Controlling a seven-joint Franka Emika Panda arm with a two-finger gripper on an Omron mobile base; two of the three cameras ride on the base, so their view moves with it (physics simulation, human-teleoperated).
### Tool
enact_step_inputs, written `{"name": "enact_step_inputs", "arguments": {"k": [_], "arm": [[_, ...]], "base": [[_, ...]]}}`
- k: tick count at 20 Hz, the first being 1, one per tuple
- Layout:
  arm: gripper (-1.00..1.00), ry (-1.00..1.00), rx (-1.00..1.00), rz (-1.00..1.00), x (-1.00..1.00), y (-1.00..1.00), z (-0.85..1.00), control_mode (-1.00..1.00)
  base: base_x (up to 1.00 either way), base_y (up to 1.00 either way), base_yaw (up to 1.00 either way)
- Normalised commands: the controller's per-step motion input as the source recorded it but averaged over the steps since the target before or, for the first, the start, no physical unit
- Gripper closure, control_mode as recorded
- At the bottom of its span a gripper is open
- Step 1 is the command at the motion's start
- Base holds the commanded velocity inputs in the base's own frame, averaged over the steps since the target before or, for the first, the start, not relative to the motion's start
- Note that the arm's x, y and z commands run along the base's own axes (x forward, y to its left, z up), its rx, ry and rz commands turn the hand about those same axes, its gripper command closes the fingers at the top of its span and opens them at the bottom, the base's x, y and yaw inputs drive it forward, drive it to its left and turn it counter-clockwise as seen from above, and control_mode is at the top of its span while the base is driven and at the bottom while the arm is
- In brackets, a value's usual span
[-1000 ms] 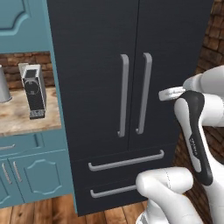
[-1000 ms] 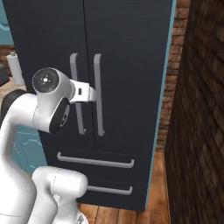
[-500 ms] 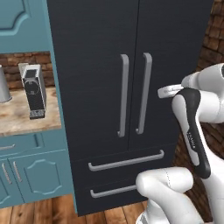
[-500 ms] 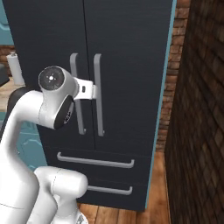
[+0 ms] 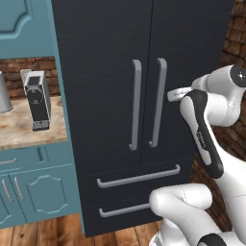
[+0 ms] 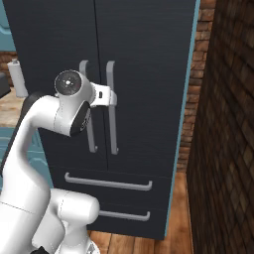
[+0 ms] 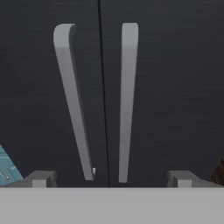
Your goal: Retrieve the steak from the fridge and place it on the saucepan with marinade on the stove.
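One fridge [image 5: 120, 72] fills the middle of both base views: tall, matte black, with two upper doors shut. Two long silver handles [image 5: 136, 105] run side by side down the door seam, smooth curved bars. Below them sit two drawers [image 5: 139, 177], each with one horizontal silver bar. At the left edge of the left base view, one wooden counter [image 5: 19, 127] carries a boxy black and silver appliance [image 5: 36, 98] and part of a grey metal cylinder [image 5: 4, 93].

In the hand view the two handles stand upper centre. The gripper [image 7: 109, 179] faces the seam with its fingers [image 7: 41, 178] spread wide at the bottom corners, holding nothing, apart from the handles. The steak cannot be seen behind the shut doors.
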Motion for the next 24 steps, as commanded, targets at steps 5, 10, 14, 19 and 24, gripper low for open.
{"name": "enact_step_inputs", "arguments": {"k": [5,10,14,19,24], "arm": [[-1.00,-0.08,0.00,0.00,0.63,0.00,-0.01,-1.00],[-1.00,-0.11,0.01,0.00,0.57,-0.01,-0.02,-1.00],[-1.00,-0.04,0.00,0.00,0.59,0.00,-0.06,-1.00],[-1.00,0.01,0.02,0.03,0.71,-0.12,0.00,-1.00],[-1.00,0.04,0.03,0.05,0.71,-0.18,0.00,-1.00]], "base": [[0.00,0.00,0.00],[0.00,0.00,0.00],[0.00,0.00,0.00],[0.00,0.00,0.00],[0.00,0.00,0.00]]}}
